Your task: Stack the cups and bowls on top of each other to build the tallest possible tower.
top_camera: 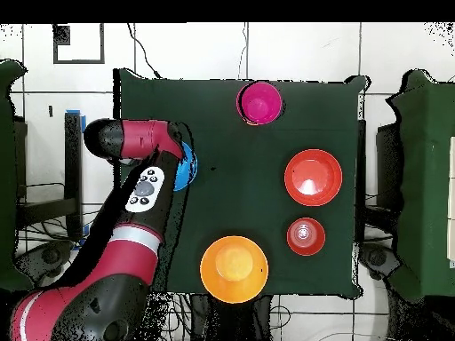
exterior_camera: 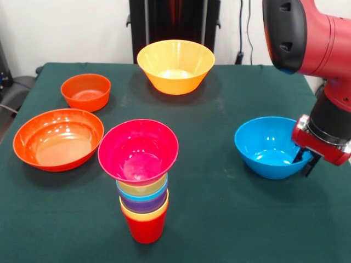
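Front: tower (exterior_camera: 143,183) near desk (exterior_camera: 230,219) front edge, magenta-pink bowl (exterior_camera: 138,150) atop cups, red cup (exterior_camera: 145,227) as base; claw (exterior_camera: 306,161) at blue bowl (exterior_camera: 269,147) rim, open/shut unclear. Overhead: arm (top_camera: 142,191) hiding most of blue bowl

A tower of nested plastic cups (exterior_camera: 144,211) — red base, magenta-pink bowl (exterior_camera: 138,150) on top — stands at six o'clock. The gripper (exterior_camera: 305,163) sits at the glossy blue bowl's (exterior_camera: 266,147) rim at three o'clock — fingers unclear.
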You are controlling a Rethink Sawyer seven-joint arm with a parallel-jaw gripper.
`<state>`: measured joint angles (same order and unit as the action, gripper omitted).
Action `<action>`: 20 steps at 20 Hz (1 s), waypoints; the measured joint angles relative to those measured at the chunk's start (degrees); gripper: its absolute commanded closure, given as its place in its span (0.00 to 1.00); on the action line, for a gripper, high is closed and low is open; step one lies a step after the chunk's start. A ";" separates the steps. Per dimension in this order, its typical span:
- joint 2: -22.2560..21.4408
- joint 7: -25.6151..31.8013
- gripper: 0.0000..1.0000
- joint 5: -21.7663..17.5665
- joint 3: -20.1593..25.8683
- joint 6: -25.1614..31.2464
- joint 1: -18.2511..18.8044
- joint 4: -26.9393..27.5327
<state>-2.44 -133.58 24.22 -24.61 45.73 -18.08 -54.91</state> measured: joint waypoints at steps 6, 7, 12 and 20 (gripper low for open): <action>-0.35 0.00 1.00 0.00 -0.30 -0.59 -0.57 -1.16; -0.35 0.00 1.00 -0.13 -0.56 -0.59 -0.70 -1.32; -0.46 0.00 1.00 -2.73 -2.23 0.59 -0.97 -1.52; -1.09 0.00 1.00 -6.68 -4.15 6.39 -0.04 -1.47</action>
<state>-3.53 -133.58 17.53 -28.76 52.12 -18.12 -56.38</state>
